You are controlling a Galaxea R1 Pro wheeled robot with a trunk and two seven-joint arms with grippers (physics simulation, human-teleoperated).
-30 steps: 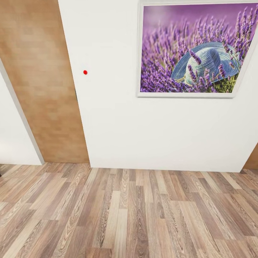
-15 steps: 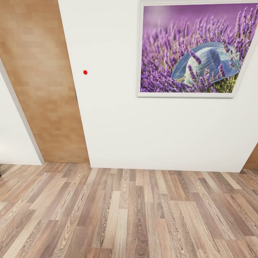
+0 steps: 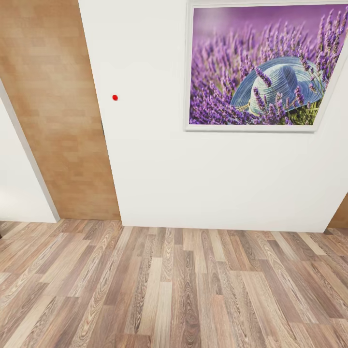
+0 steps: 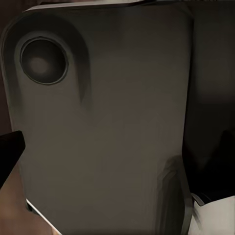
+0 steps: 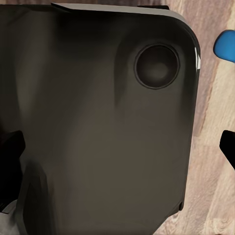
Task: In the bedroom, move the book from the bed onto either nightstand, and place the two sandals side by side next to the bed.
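The head view faces a white bedroom wall (image 3: 159, 159) over the wood-plank floor (image 3: 183, 290). The book, the bed and the nightstand are out of view. In the right wrist view, a bright blue rounded end, which looks like one sandal (image 5: 226, 45), lies on the floor past a dark panel (image 5: 103, 117) of my own body. My right gripper (image 5: 120, 149) has its dark fingertips (image 5: 10, 149) far apart at the frame's edges, with nothing between them. My left gripper (image 4: 115, 152) is open too, in front of a similar dark panel (image 4: 103, 127).
A framed purple lavender picture (image 3: 263, 67) hangs on the wall at the upper right. A brown door (image 3: 58, 111) stands at the left, with a small red dot (image 3: 115, 97) on the wall beside it. A sliver of another brown door (image 3: 340, 215) shows at the far right.
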